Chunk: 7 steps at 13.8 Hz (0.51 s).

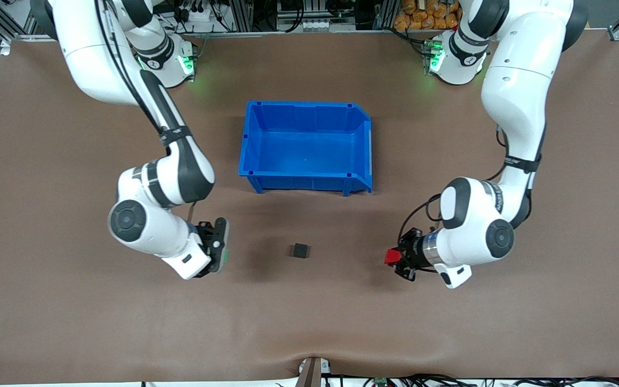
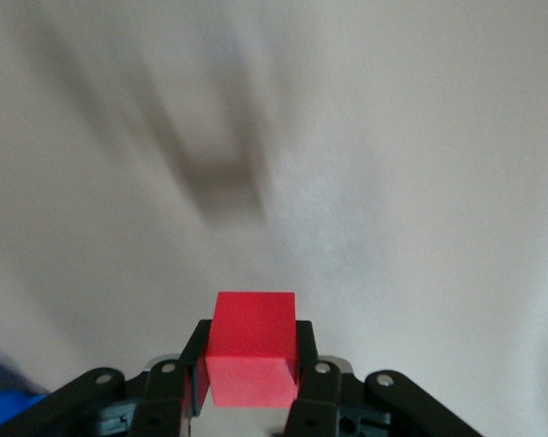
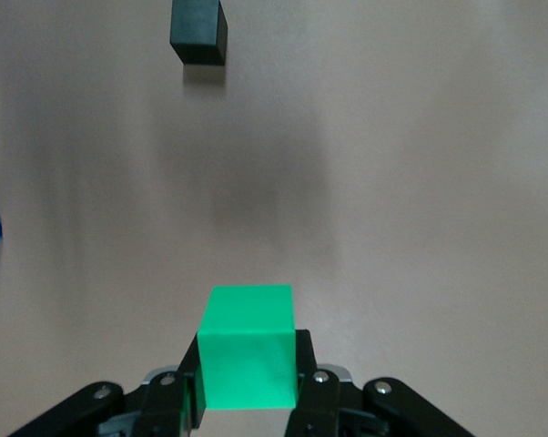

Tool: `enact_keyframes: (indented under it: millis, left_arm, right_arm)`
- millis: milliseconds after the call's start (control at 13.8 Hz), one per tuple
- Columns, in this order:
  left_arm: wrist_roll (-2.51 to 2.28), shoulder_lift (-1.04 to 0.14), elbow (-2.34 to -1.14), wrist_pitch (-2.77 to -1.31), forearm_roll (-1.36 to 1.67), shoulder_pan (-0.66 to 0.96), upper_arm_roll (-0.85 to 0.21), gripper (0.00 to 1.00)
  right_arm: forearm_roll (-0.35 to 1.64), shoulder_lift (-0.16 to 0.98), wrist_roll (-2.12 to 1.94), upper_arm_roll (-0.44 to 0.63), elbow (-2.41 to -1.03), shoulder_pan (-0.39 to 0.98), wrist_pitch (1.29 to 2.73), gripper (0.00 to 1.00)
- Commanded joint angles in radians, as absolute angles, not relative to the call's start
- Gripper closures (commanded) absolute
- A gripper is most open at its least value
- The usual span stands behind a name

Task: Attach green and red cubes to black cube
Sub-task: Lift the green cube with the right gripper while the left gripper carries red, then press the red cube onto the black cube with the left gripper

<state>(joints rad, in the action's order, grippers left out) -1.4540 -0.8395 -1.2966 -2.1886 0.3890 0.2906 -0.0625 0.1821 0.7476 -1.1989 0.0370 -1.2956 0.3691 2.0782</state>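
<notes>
I count three small cubes, one bin and two grippers on my screens. The single small matte black cube (image 1: pixel 300 250) sits alone on the brown table surface (image 1: pixel 309 322), nearer to the front camera than the one open blue plastic bin (image 1: pixel 306 145) and well apart from it; I also see it in the right wrist view (image 3: pixel 198 29). The left gripper (image 1: pixel 401 259) hangs low over the table toward the left arm's end, its two fingers clamped on the one bright red cube (image 1: pixel 391 257), which I see pinched between the black pads (image 2: pixel 251 361). The right gripper (image 1: pixel 222 247) hangs low over the table toward the right arm's end, fingers closed on the one bright green cube (image 3: pixel 248 348), of which only a green sliver shows in the front view (image 1: pixel 225 257). The black cube lies between the two grippers, touching neither.
</notes>
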Motion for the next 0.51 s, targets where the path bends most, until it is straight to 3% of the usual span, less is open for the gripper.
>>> enact_keyframes:
  millis: [0,435]
  left_arm:
    - [-1.595,-0.905,-1.230,-2.270,0.413,0.362,-0.058,0.96]
    - [-1.695,-0.972,-1.221,-2.426,0.419,0.468,-0.063,0.96]
  right_arm:
    - [0.195,0.769,-1.175,0.048,-1.262,0.383,2.069,1.00]
    - [0.192,0.769,-1.175,0.051,-1.278,0.376,2.063,1.00]
